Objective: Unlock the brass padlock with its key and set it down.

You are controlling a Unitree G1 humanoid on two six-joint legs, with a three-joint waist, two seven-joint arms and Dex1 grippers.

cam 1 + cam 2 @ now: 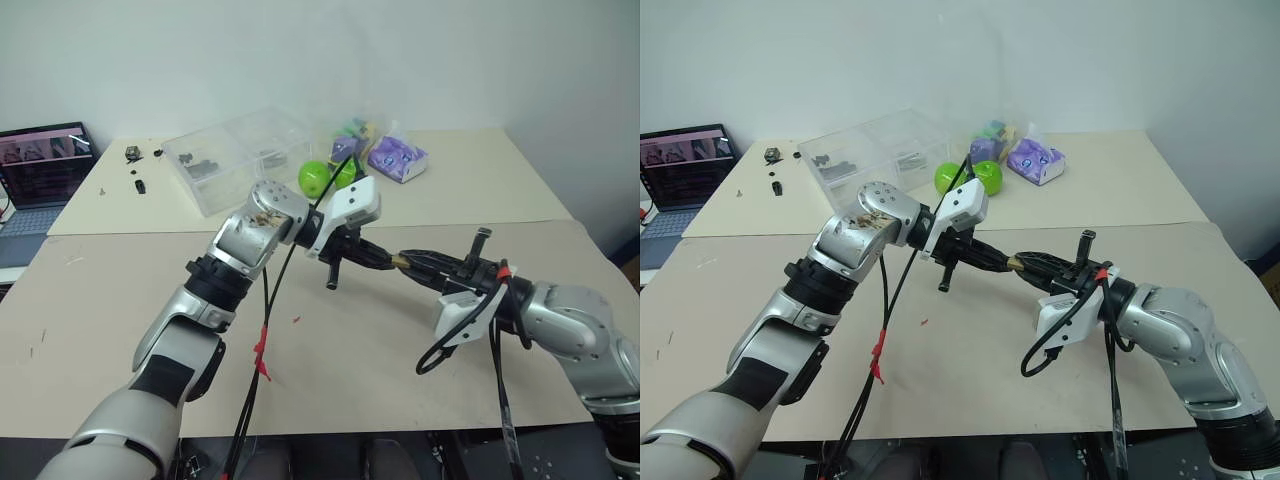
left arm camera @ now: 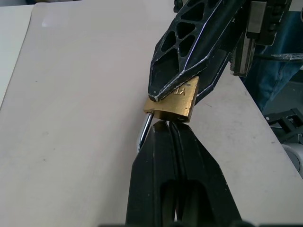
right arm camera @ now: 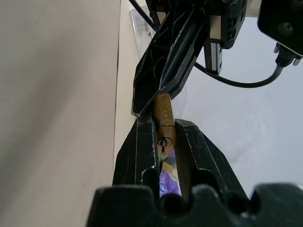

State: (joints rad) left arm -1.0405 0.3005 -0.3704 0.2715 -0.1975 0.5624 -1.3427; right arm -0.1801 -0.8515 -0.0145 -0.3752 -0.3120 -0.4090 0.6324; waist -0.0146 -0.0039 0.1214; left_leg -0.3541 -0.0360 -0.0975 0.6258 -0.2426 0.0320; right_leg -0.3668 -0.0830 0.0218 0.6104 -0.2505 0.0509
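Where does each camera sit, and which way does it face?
Left eye view: on the head, looking forward and down over the table; both arms show.
Right eye view: beside it, same scene, both arms.
Left wrist view: along the left gripper at the padlock.
Right wrist view: along the right gripper at the padlock.
Shared: both wrist views show the padlock and both grippers.

The two head views look forward and down from above the arms, taking in the beige table from well back; they share nearly the whole scene. Each wrist view looks along its own fingers from very near. Both wrist views share the brass padlock where the left gripper and right gripper meet.
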